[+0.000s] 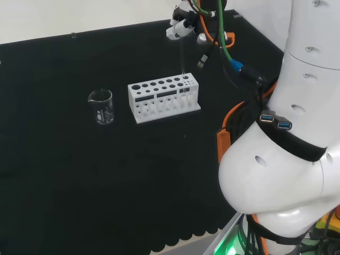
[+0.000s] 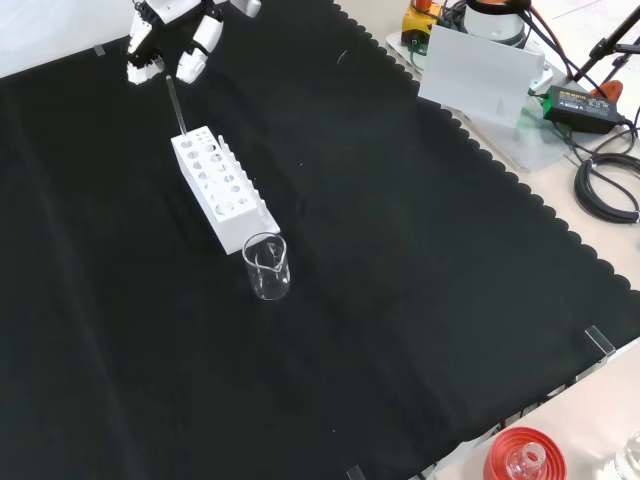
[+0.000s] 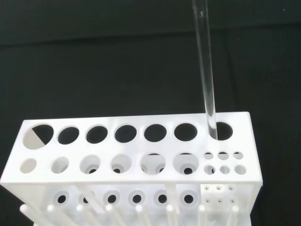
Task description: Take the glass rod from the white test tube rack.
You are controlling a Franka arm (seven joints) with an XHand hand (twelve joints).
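The hand (image 2: 170, 40) pinches the top of the glass rod (image 3: 207, 80), whose tip sits in the rack's (image 1: 163, 99) end hole. If the lift tilts toward the beaker (image 2: 266, 266), at 5 o'clock of the rack in the front view, the rod may catch the rim and tip the rack.

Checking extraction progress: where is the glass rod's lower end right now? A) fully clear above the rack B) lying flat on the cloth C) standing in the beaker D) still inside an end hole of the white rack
D: in the wrist view the glass rod runs down into an end hole of the white rack, while the hand grips its top with curled fingers.
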